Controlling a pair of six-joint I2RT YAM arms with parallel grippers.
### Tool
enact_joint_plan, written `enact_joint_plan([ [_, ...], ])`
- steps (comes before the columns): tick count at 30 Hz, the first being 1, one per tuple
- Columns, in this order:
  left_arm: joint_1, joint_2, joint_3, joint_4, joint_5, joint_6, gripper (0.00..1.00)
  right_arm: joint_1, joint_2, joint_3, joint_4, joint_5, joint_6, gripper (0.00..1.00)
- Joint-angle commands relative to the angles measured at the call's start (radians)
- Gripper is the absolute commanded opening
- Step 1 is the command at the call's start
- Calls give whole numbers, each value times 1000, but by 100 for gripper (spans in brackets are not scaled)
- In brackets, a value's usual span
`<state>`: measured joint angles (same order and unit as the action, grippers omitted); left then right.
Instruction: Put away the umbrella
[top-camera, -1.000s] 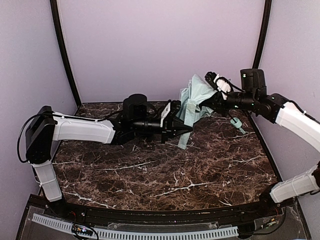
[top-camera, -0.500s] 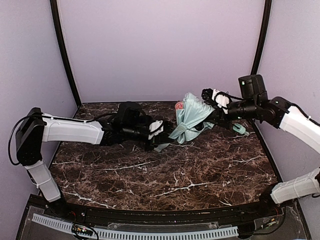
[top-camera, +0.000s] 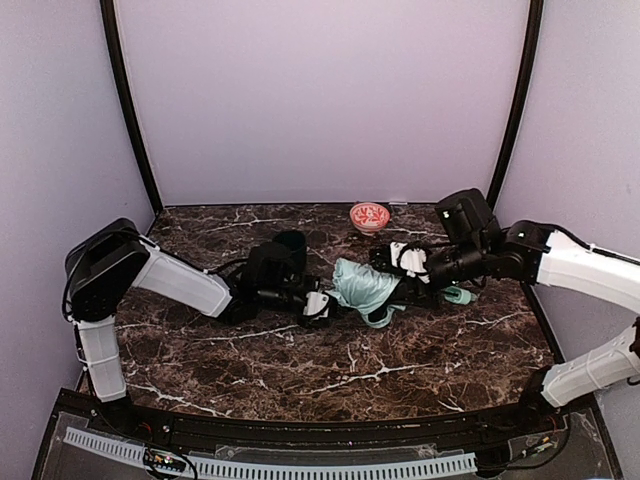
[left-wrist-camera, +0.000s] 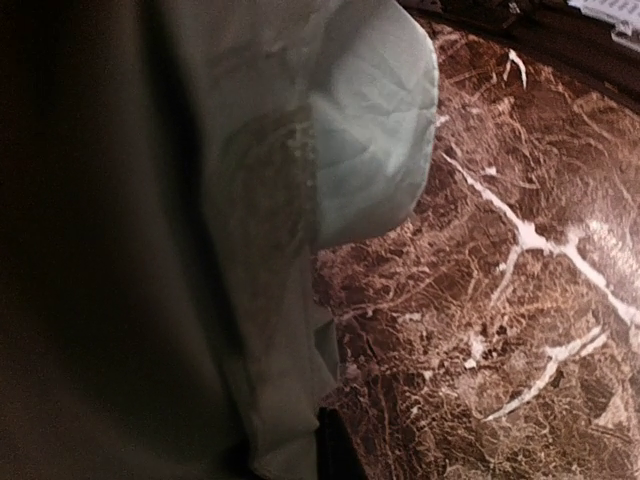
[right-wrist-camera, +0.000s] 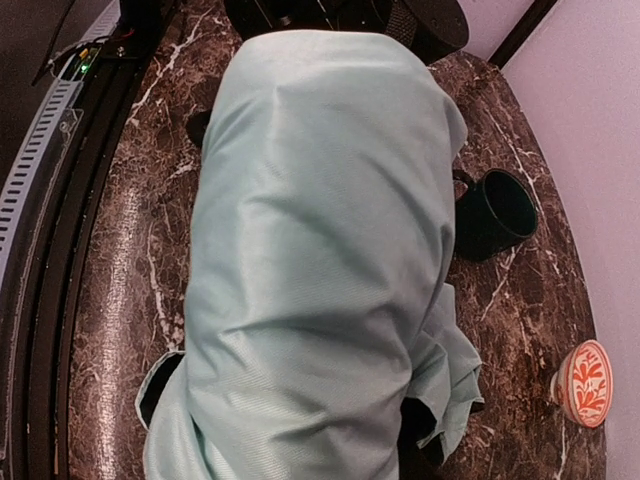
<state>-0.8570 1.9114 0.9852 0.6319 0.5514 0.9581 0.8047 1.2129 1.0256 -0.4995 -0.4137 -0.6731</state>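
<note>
My right claw (top-camera: 402, 272) is grasping the umbrella (top-camera: 362, 288) at its right end, low over the marble table (top-camera: 300, 370), centre-right. The umbrella is collapsed but not tidy: pale mint fabric bunched in a loose crumpled wad, a bit of black lining at the folds, and a small mint handle (top-camera: 458, 295) sticking out past my right wrist. The fabric fills the middle of the right wrist view and hides the fingers. My left claw (top-camera: 318, 303) is clenched right at the wad's left edge, with cloth draped against it. I cannot tell if any cloth is pinched. A dark green mug (top-camera: 291, 243) stands just behind my left wrist, and a red patterned bowl (top-camera: 369, 216) sits farther back.
</note>
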Motion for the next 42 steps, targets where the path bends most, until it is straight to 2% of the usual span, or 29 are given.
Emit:
enact_joint_plan([
  [1,19,53,-59,229,-134,101,0,148,56,-65,57,-25,-35,1],
  [4,29,59,-84,299,-132,148,0,237,95,-114,62,51,-76,0],
  [9,31,89,-121,381,-124,224,0,308,143,-208,138,141,-97,0],
  [15,31,90,-206,452,-98,341,0,404,41,-400,323,301,-107,0],
  [20,32,97,-226,429,-104,433,0,436,-6,-475,376,367,-115,0],
  [25,31,107,-207,380,-91,431,0,474,47,-498,400,430,-180,0],
  [30,29,135,-164,376,-41,372,0,505,196,-436,438,429,-180,0],
  [34,29,150,-157,368,-86,372,0,510,254,-431,419,374,-149,0],
  [39,32,164,-146,405,-156,346,0,499,326,-390,347,230,-56,0],
  [40,32,165,-149,435,-190,333,2,493,341,-378,334,210,-30,0],
  [41,32,164,-155,473,-230,323,11,485,356,-366,321,192,-4,0],
  [42,32,160,-165,506,-272,321,26,476,369,-357,310,176,30,0],
])
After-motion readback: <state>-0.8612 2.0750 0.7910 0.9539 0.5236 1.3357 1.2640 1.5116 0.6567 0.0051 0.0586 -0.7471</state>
